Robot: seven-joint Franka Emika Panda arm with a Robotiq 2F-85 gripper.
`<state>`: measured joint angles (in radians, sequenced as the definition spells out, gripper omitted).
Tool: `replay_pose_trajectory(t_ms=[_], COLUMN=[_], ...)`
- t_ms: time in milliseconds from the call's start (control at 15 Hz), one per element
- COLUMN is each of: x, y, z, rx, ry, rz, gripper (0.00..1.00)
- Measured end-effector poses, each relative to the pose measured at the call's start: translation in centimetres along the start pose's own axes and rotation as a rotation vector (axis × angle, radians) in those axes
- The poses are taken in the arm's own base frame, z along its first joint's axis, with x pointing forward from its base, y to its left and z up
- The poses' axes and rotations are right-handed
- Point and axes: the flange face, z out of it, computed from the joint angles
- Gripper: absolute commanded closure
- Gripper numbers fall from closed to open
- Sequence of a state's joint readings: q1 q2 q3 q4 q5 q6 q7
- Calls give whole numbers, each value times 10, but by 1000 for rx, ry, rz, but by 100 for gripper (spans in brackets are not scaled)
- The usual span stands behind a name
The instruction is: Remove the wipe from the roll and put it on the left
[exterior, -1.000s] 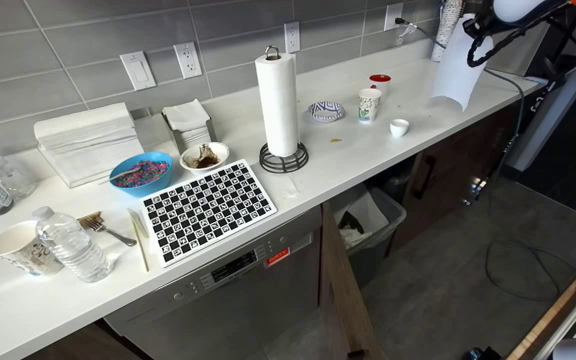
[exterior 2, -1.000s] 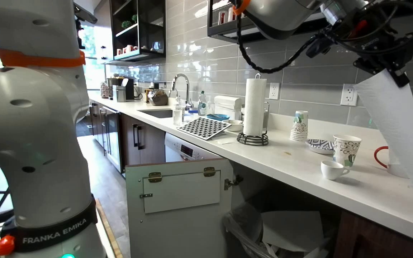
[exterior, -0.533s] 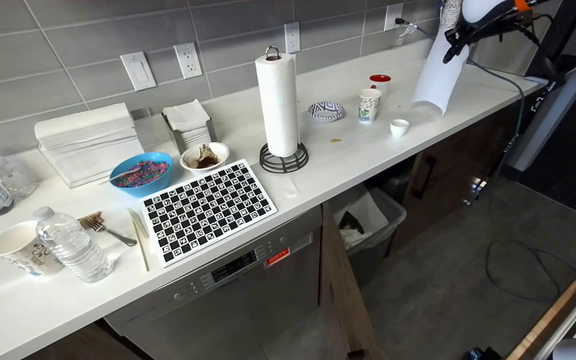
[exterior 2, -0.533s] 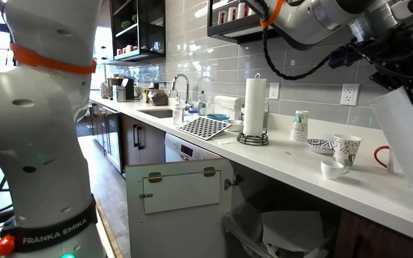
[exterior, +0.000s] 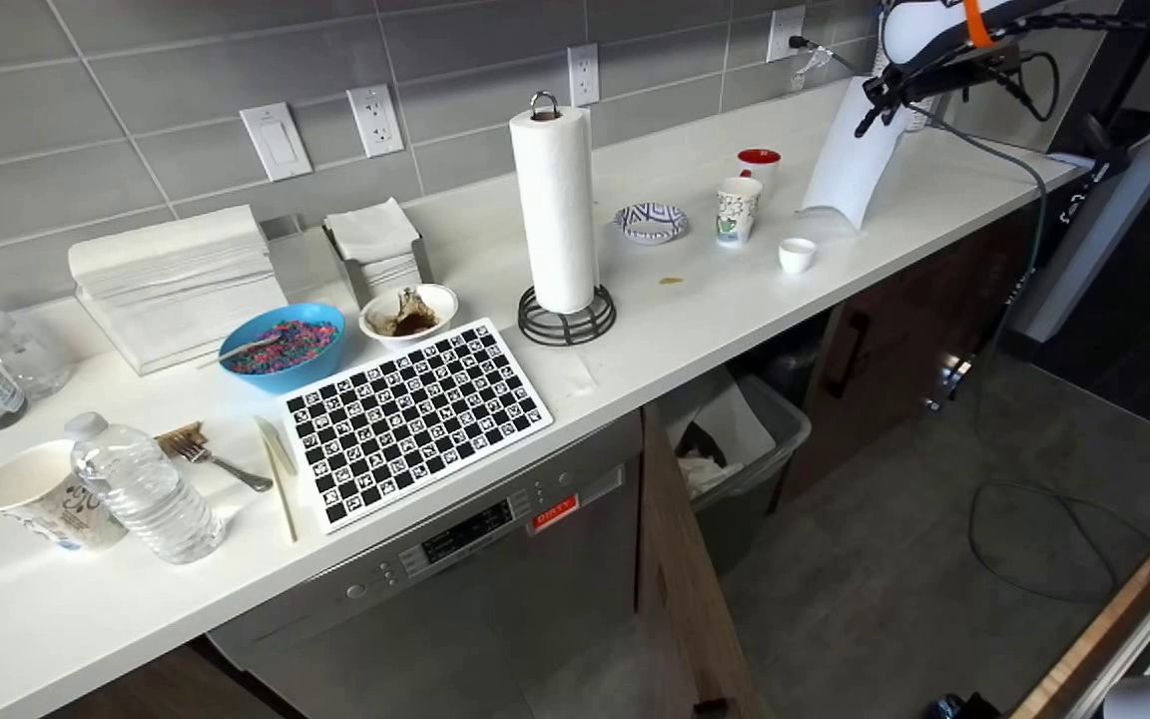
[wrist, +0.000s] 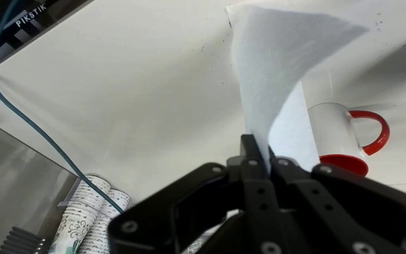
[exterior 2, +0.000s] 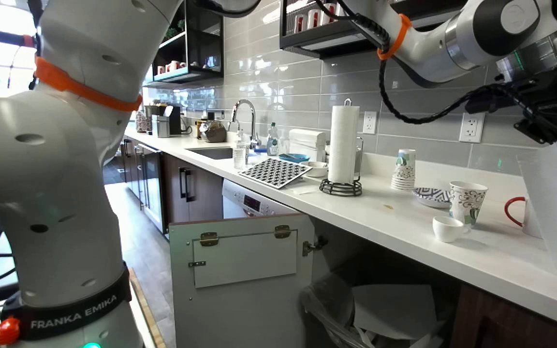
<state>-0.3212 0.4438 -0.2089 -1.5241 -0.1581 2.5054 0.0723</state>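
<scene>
The wipe is a thin white sheet hanging from my gripper at the far right of the counter. In the wrist view, my gripper is shut on the top of the wipe, which curls away from the fingers. The wipe also shows at the right in an exterior view. Its lower edge is at or just above the countertop; I cannot tell if it touches. The roll stands upright on its dark wire base, apart from the gripper; it also shows in an exterior view.
A white mug with red handle stands close beside the wipe. A paper cup, small white cup and patterned bowl stand between roll and wipe. A cable and stacked cups are nearby. A checkered board lies beyond the roll.
My gripper has moved down with the wipe, leftward in one view and rightward in another. The wipe's lower edge has come down close to the counter. The roll has not moved.
</scene>
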Motion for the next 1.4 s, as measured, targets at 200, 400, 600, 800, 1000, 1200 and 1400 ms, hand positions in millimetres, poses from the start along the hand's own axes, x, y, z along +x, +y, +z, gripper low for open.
replay_pose_trajectory(t_ms=[200, 400, 600, 800, 1000, 1200, 1400], x=[4, 8, 10, 12, 14, 13, 13], y=[1, 2, 1, 2, 5, 13, 22], z=[9, 13, 14, 14, 12, 13, 13], rx=[-8, -13, -15, -17, -23, -37, -53], ry=[3, 8, 11, 16, 20, 18, 16], rz=[-11, -18, -22, -23, -24, -30, -31], gripper=[79, 57, 35, 13, 0, 0, 0])
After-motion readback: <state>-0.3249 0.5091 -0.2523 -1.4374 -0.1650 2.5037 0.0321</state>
